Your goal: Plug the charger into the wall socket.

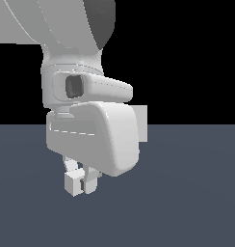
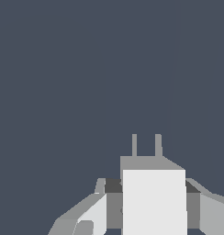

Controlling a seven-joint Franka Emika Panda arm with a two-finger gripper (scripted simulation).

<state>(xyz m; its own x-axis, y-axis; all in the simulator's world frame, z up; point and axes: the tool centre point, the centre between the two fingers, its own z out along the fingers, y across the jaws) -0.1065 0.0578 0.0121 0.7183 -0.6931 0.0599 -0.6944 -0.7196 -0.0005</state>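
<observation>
The gripper was clamped on the charger, prongs pointing outward; the wall socket stood farther back, mostly hidden behind the arm.

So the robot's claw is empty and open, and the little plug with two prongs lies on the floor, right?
Not quite. The gripper is shut on the charger, holding it off the floor, as the wrist view shows. The charger does have two prongs.

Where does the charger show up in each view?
Exterior view: the charger sits low, left of centre, between the gripper fingers, just above the floor.
Wrist view: low, right of centre, prongs pointing away from the camera.
Shared landmark: the finger beside it.
</observation>
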